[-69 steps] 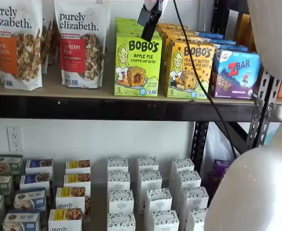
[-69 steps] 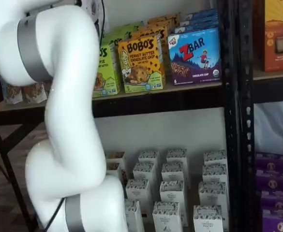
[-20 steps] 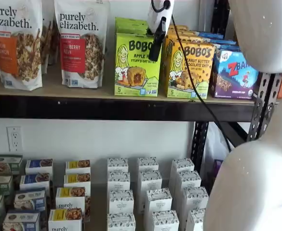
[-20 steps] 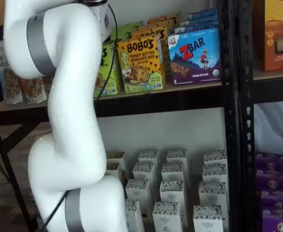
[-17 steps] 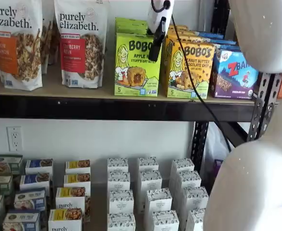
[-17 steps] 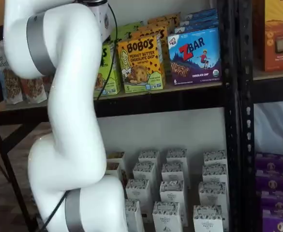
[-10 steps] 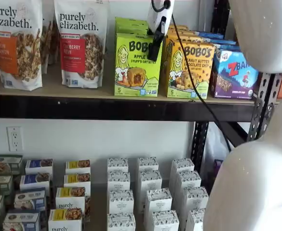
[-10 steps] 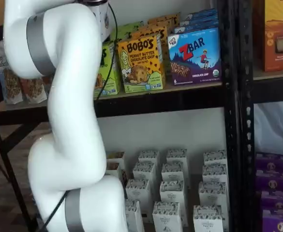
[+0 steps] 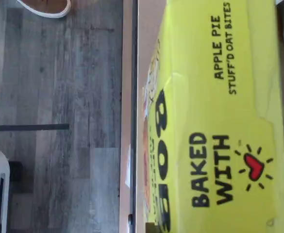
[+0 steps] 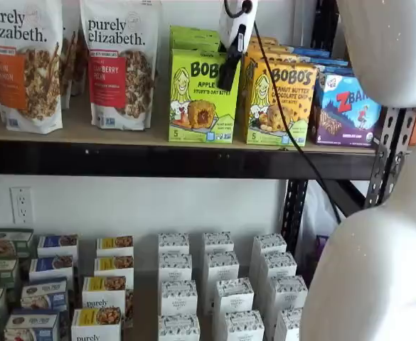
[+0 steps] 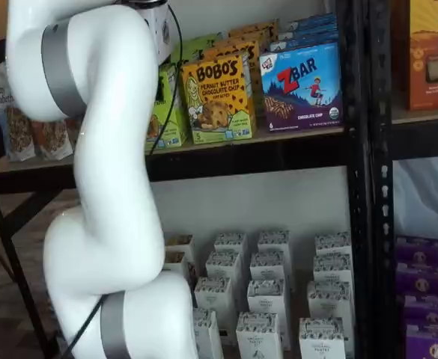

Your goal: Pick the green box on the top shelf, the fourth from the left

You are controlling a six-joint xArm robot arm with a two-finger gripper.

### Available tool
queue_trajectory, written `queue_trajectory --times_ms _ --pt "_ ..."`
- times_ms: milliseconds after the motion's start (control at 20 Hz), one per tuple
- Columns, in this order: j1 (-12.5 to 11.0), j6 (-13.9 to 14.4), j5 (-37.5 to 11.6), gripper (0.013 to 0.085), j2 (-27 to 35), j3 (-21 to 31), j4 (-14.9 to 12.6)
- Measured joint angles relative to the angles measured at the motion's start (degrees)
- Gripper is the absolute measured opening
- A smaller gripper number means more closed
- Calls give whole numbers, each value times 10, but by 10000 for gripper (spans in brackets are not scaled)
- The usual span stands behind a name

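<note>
The green box (image 10: 197, 106), a lime Bobo's Apple Pie carton, stands upright on the top shelf (image 10: 122, 136) in front of more green cartons. It also shows in a shelf view (image 11: 170, 112), half hidden by my arm. My gripper (image 10: 227, 77) hangs over the box's upper right corner. Only one black finger (image 10: 230, 62) shows, lying across the box's front next to its right edge. No gap shows, so whether it is open or closed on the box cannot be told. The right half of the wrist view is filled by the box's top flap (image 9: 219, 121), very close.
A yellow-orange Bobo's Peanut Butter box (image 10: 279, 103) stands just right of the green box, then a blue Zbar box (image 10: 346, 110). Granola bags (image 10: 119, 64) stand to the left. A black cable (image 10: 286, 121) trails from the gripper. My white arm (image 10: 378, 270) fills the right foreground. Small white boxes (image 10: 222, 284) stand below.
Since 3.5 s ago the gripper came down from above the green box to its upper right corner. Over the last second the finger stayed almost still; the box has not visibly moved.
</note>
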Motion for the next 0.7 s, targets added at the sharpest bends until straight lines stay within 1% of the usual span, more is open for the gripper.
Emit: queue_trajectory --times_ms 700 --pt "0 0 -11 490 -5 9 1"
